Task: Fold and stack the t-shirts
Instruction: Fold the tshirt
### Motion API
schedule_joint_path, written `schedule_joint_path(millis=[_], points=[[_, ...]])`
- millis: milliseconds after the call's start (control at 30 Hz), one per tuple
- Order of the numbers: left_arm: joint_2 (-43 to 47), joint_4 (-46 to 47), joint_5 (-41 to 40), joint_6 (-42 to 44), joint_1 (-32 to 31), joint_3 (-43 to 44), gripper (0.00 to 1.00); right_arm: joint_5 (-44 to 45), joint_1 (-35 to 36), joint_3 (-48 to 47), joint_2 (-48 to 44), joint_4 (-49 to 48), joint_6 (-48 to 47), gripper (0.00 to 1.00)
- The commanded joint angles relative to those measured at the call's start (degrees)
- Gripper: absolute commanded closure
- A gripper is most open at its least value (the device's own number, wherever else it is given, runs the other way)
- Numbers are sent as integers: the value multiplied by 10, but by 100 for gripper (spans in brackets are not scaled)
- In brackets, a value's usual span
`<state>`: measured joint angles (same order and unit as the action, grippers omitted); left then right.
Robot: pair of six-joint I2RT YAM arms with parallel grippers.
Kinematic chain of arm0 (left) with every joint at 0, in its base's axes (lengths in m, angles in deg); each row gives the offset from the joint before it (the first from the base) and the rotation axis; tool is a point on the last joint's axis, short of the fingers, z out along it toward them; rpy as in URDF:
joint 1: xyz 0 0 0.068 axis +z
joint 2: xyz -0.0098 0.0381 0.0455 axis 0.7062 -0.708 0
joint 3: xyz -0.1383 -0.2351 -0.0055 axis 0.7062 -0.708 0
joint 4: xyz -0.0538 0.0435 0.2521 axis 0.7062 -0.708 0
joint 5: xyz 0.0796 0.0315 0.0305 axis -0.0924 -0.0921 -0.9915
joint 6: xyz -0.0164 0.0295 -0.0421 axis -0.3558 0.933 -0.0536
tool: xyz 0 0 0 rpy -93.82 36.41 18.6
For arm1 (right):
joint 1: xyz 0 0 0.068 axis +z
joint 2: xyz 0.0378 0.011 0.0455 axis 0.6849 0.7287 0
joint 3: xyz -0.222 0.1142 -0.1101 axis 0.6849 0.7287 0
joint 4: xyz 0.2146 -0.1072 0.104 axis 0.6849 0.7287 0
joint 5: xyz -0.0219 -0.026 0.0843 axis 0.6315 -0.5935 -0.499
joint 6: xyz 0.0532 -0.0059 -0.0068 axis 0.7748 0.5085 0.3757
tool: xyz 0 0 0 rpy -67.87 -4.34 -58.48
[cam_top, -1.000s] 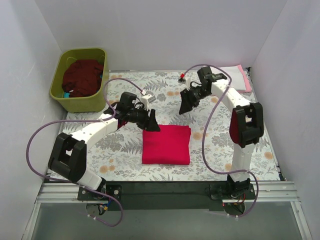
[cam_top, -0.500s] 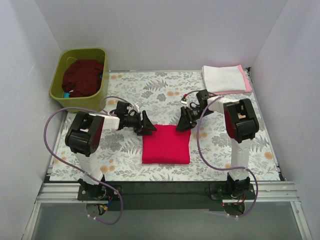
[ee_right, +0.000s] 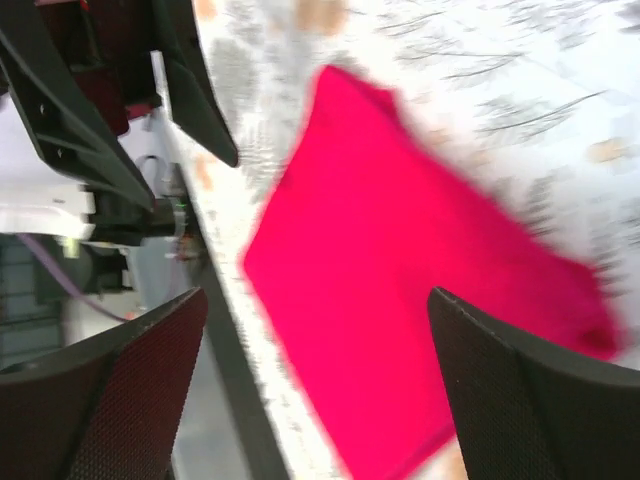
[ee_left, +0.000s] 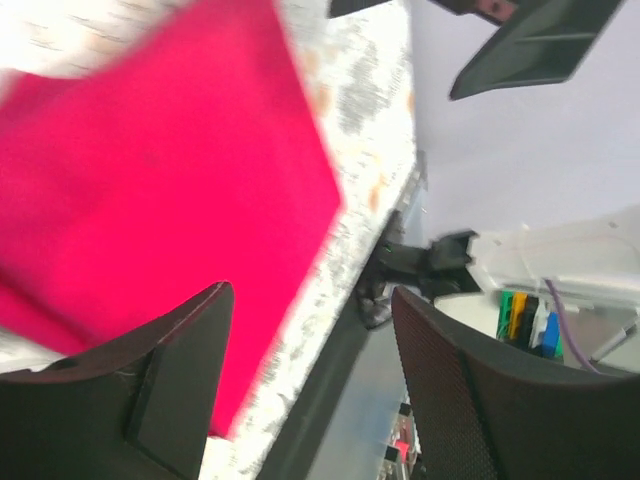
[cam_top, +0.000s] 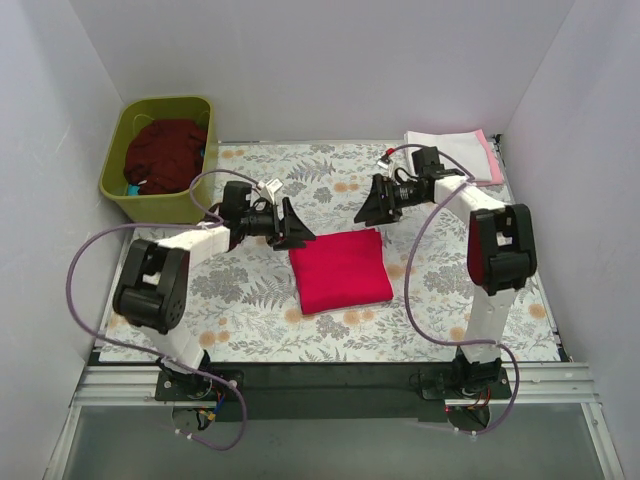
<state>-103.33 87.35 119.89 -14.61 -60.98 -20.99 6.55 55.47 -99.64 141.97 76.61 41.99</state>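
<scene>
The left gripper (cam_top: 293, 232) at ten o'clock and the right gripper (cam_top: 368, 213) at one o'clock of the folded red shirt (cam_top: 340, 270) both gape, released and empty.

Left tool (cam_top: 294, 233) spread wide, right tool (cam_top: 369, 209) spread too

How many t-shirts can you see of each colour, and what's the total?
crimson-red t-shirt: 1, folded on the table cloth
white t-shirt: 1, folded at the far right corner
pale pink t-shirt: 1, under the white one, only its edge showing
dark maroon t-shirt: 1, bunched in the olive tub
Total: 4
</scene>
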Motion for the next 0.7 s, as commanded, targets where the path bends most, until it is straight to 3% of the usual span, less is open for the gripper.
schedule_joint_path(millis=[0, 100, 233, 400, 567, 667], points=[[116, -16, 26, -36, -36, -50, 35, -58, 13, 68, -103, -12, 42, 2], [160, -7, 17, -94, -92, -96, 27, -93, 29, 136, -151, -14, 69, 2], [170, 91, -1, -169, -151, -140, 13, -120, 59, 211, -180, -42, 105, 2], [106, 136, -30, -202, -168, -158, 11, -110, 81, 279, -164, -76, 115, 2], [44, 74, -148, -176, -159, -182, 10, -40, 74, 296, -102, -80, 71, 2], [17, 57, -172, -153, -151, -190, 9, 1, 65, 302, -58, -82, 50, 2]])
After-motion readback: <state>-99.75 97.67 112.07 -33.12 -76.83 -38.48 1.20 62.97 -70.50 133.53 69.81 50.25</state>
